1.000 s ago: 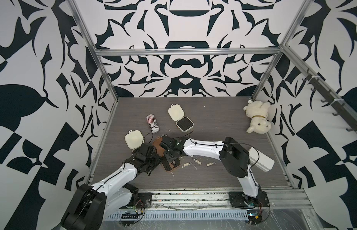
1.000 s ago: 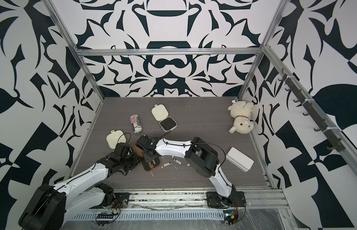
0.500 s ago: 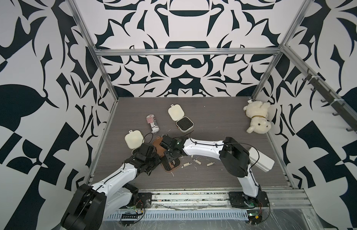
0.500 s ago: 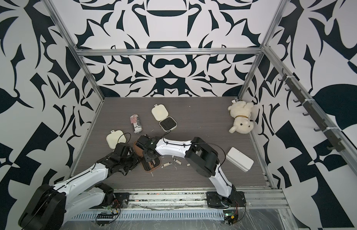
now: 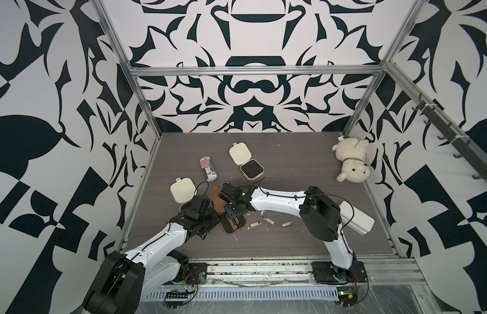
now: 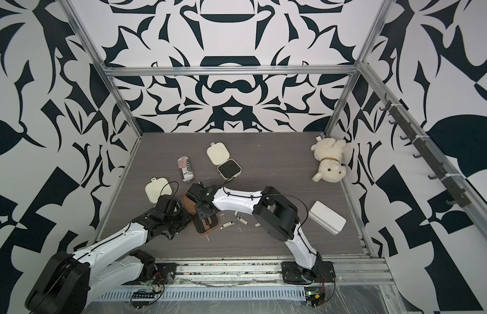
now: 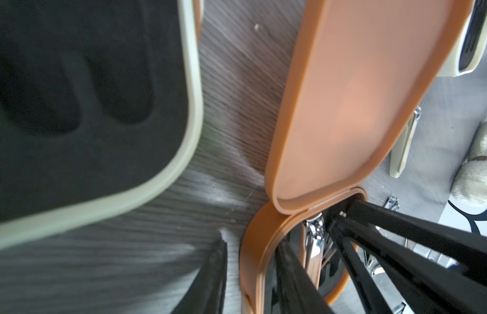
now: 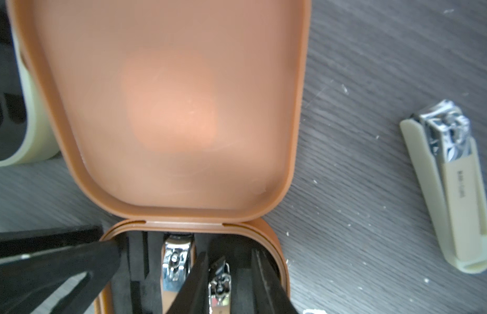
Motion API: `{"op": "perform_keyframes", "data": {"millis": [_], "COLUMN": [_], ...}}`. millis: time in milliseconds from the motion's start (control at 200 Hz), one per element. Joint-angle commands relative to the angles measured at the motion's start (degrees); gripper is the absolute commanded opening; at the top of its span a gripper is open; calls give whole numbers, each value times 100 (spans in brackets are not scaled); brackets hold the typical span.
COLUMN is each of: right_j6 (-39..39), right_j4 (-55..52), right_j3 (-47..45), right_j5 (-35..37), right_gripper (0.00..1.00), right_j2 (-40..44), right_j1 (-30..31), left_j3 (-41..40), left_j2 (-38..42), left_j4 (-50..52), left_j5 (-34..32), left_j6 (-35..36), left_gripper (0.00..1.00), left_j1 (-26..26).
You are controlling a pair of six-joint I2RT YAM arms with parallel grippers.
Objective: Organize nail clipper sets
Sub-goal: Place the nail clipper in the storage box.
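Tabletop (image 5: 291,163), brown case (image 8: 166,108), seemingly two clippers (image 8: 174,262) inside

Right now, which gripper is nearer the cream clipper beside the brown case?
Right: the right gripper is inside the brown case beside the cream clipper; the left gripper clamps its far rim.

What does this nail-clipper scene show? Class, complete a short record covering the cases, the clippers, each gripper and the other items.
brown case: open, lid up, holds two clippers
far cream case: open
near cream case: open
cream clipper: loose beside the brown case
left gripper: shut on the brown case's wall
right gripper: open, fingers astride one clipper inside the brown case
other items: striped can, plush dog
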State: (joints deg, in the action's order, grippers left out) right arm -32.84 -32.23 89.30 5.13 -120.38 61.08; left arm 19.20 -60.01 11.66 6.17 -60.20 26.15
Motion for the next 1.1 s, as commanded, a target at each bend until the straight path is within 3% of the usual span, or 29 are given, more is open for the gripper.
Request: {"op": "perform_keyframes", "data": {"millis": [0, 190, 630, 1095], "right_j6": [-79, -71, -73, -111], "right_j4": [90, 156, 178, 178], "right_j3": [38, 10, 105, 123], "right_j5": [-75, -244, -251, -198], "right_gripper": [29, 26, 29, 20], "right_j2": [371, 331, 348, 410], "right_j1": [-78, -88, -87, -131], "left_j3": [-61, -64, -74, -66], "left_j2": [-5, 4, 12, 9], "left_j4": [358, 374, 381, 397], "left_j5": [-148, -148, -152, -153], "left_j6": [19, 24, 26, 22], "left_gripper": [34, 35, 34, 35], "left_j1": [7, 4, 3, 4]}}
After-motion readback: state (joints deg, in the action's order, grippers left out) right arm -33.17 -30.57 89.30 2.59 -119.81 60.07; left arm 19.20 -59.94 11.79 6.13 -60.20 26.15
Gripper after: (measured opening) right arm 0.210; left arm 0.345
